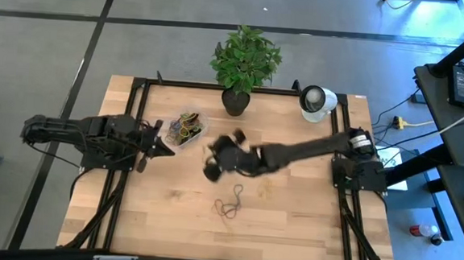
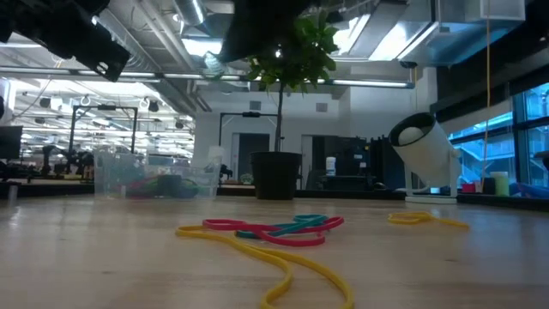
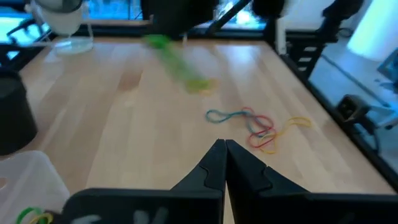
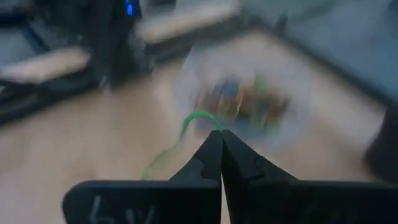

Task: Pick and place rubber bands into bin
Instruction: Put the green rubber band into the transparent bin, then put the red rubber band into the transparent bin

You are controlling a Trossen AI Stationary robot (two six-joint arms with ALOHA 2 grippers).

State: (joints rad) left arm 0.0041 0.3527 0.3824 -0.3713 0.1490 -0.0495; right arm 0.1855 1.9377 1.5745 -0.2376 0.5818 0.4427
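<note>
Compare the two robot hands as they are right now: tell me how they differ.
The right hand is pinched on a green rubber band that dangles from its tips; the left hand holds nothing. The right hand sits out over the middle of the table, off the surface and aimed toward the bin; the left hand waits beside the bin. Both are dark two-finger hands, and both are shut.

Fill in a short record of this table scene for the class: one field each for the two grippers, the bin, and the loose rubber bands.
right gripper: shut on a green rubber band, raised above the table
left gripper: shut, empty, beside the bin
bin: clear, holds several bands
loose rubber bands: small tangle on the table
</note>
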